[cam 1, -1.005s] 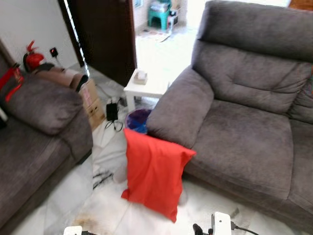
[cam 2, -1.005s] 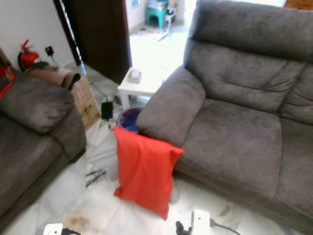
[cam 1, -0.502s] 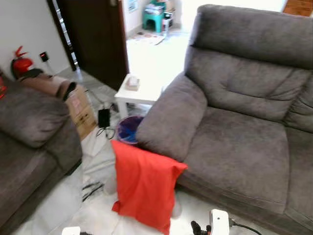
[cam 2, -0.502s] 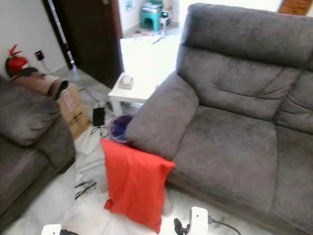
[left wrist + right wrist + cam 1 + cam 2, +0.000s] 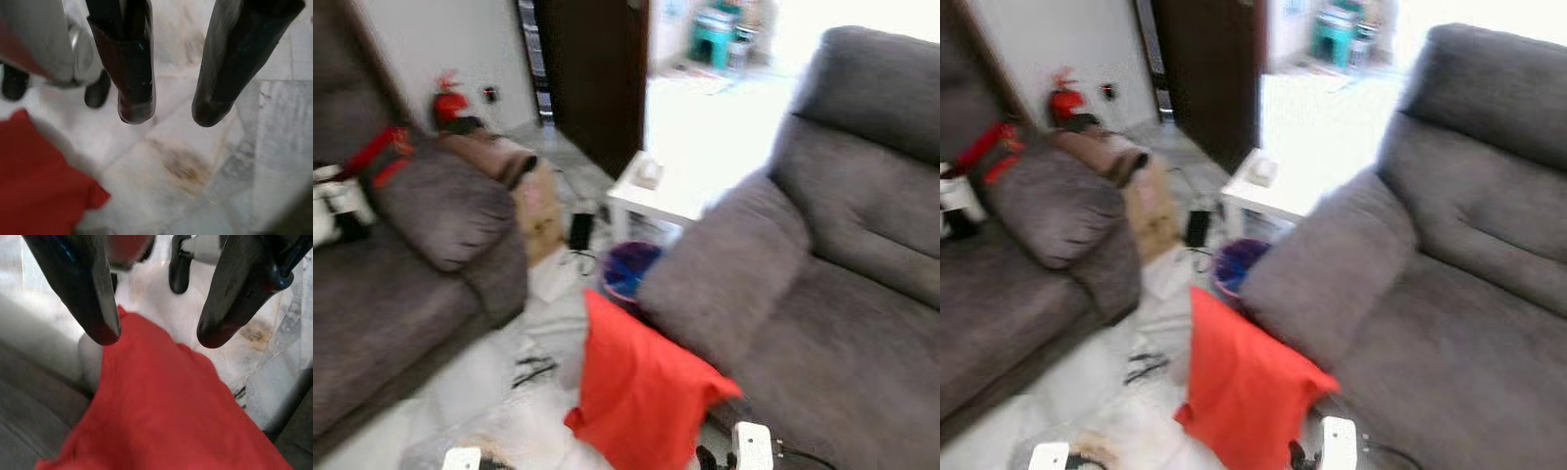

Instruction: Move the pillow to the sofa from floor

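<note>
Right wrist view: red pillow (image 5: pixel 161 401) beneath spread right claw (image 5: pixel 154 335).

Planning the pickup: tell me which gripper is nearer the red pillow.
Right. The right gripper hangs open directly over the red pillow; the left gripper, also open, is over bare marble floor beside the pillow's corner.

Red pillow (image 5: pixel 641 397) on marble floor (image 5: pixel 480 377)

Both head eyes look forward and down from standing height, a bit blurry, at the red pillow (image 5: pixel 641 397) leaning on the grey sofa (image 5: pixel 822 294). The wrist cams look along their own fingers, close above the marble floor (image 5: pixel 195 166); the right one sits nearly on that pillow.
</note>
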Available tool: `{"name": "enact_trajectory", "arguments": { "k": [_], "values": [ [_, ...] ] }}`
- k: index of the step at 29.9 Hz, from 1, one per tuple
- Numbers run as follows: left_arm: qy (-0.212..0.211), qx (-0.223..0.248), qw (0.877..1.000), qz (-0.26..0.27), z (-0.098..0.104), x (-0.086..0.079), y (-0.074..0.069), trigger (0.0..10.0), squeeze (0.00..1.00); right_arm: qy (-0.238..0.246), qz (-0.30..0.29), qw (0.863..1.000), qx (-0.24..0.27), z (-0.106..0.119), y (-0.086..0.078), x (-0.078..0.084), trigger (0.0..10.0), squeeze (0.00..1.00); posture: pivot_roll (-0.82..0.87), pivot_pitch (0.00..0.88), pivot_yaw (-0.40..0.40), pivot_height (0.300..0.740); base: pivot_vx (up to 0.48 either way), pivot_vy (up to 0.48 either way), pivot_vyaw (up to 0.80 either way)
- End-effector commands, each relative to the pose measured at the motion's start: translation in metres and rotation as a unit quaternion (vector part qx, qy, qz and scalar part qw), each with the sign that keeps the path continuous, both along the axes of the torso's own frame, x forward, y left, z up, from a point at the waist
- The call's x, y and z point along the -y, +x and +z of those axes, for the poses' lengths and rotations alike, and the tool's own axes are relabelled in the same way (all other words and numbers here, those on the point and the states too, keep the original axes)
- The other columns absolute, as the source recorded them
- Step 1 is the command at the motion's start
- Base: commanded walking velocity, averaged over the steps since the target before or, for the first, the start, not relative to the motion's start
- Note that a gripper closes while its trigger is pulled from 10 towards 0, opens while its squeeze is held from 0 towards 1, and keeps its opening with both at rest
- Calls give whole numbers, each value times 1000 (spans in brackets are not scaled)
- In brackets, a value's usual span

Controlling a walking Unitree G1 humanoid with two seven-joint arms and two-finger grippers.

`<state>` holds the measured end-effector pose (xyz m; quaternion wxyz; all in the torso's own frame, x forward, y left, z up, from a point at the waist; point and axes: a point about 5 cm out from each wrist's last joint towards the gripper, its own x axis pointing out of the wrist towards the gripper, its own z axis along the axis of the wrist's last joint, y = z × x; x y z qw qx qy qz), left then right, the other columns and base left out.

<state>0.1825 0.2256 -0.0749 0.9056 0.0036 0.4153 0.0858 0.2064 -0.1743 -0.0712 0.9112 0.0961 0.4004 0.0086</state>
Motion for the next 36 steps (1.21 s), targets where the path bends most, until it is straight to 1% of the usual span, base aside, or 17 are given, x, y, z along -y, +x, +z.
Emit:
{"name": "enact_trajectory", "arguments": {
  "k": [1, 3, 5, 6, 7, 9, 11, 12, 16, 18, 21, 23, 24, 25, 28, 30, 36],
  "values": [
    [2, -2, 1000, 6, -2, -1, -4, 10000, 0, 4, -13, 1000, -10, -4, -7, 2, 10000, 0, 57, 106, 17, 740, 0, 0, 0],
    [6, 31, 999, 4, 7, -2, 11, 10000, 0, 10, -27, 1000, 6, 1, 1, 5, 10000, 0, 56, 99, 20, 740, 0, 0, 0],
    [7, 37, 999, 2, 9, -2, 14, 10000, 0, 11, -28, 999, 10, 2, 3, 5, 10000, 0, 56, 99, 20, 740, 0, 0, 0],
    [12, 88, 996, -20, 25, 0, 38, 10000, 0, 22, -40, 998, 51, 13, 18, 5, 10000, 0, 57, 90, 20, 740, 0, 0, 0],
    [15, 115, 993, -35, 33, 1, 49, 10000, 0, 30, -50, 995, 76, 19, 27, 6, 10000, 0, 57, 87, 20, 740, 0, 0, 0],
    [24, 157, 986, -56, 46, 2, 63, 10000, 0, 41, -63, 991, 112, 29, 39, 8, 10000, 0, 55, 82, 22, 740, 0, 0, 0],
    [39, 189, 979, -70, 55, 1, 70, 10000, 0, 44, -61, 988, 133, 36, 46, 9, 10000, 0, 52, 76, 25, 740, 0, 0, 0],
    [53, 227, 969, -76, 66, -2, 75, 10000, 0, 53, -55, 984, 163, 44, 53, 9, 10000, 0, 49, 69, 24, 740, 0, 0, 0],
    [75, 301, 947, -83, 89, -6, 75, 10000, 0, 60, -32, 972, 225, 57, 60, 10, 10000, 0, 55, 69, 23, 740, 0, 0, 0],
    [71, 329, 936, -104, 99, 2, 68, 10000, 0, 62, -30, 965, 253, 62, 60, 14, 10000, 0, 64, 85, 23, 740, 0, 0, 0],
    [71, 334, 932, -123, 102, 9, 61, 10000, 0, 66, -35, 961, 265, 65, 61, 16, 10000, 0, 64, 100, 20, 740, 0, 0, 0],
    [66, 335, 933, -116, 102, 11, 58, 10000, 0, 73, -30, 958, 275, 68, 62, 12, 10000, 0, 63, 110, 17, 740, 0, 0, 0],
    [68, 335, 933, -115, 103, 11, 57, 10000, 0, 78, -29, 956, 280, 69, 63, 10, 10000, 314, 59, 116, 16, 740, 0, 0, 0],
    [68, 336, 933, -115, 104, 11, 56, 10000, 0, 80, -29, 955, 284, 70, 63, 8, 10000, 1000, 59, 116, 16, 740, 0, 0, 0],
    [63, 337, 934, -104, 111, 13, 56, 10000, 0, 87, -29, 954, 284, 71, 66, 1, 10000, 1000, 66, 129, 14, 740, 0, 0, 0],
    [62, 326, 938, -99, 106, 12, 55, 10000, 0, 88, -28, 954, 284, 72, 67, -2, 10000, 1000, 69, 132, 16, 740, 0, 0, 0],
    [74, 254, 958, -111, 78, 11, 39, 10000, 0, 105, -27, 942, 318, 89, 82, -10, 10000, 1000, 56, 141, 18, 740, 0, 0, 0]
  ]
}}
